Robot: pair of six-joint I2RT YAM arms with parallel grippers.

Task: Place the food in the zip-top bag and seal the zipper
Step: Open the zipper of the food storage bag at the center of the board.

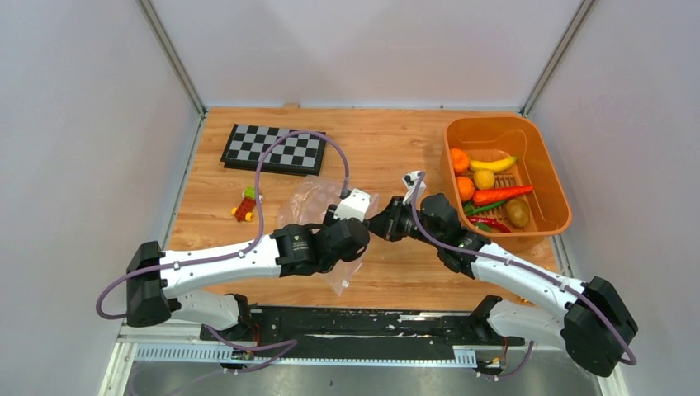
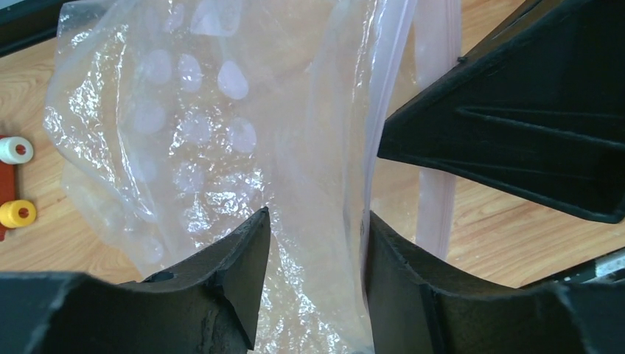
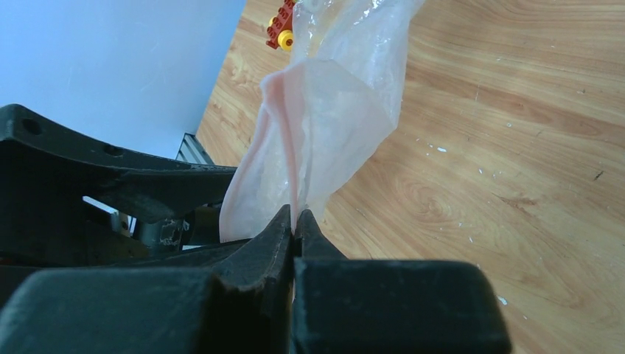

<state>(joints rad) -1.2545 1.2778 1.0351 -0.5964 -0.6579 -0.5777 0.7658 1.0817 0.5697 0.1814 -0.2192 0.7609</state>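
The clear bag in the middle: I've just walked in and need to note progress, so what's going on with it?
Both arms meet at the zip-top bag. The right pincer is shut on its pink zipper edge. The left pincer is open, straddling the bag's plastic without clamping it. The bag looks empty: the food lies in the orange basket at the right, so nothing has been packed or sealed yet.

No text, label, brand or number could be read in any view. The chessboard (image 1: pixel 273 149) bore only plain squares, and the bag (image 2: pixel 191 133) only pale round dots.
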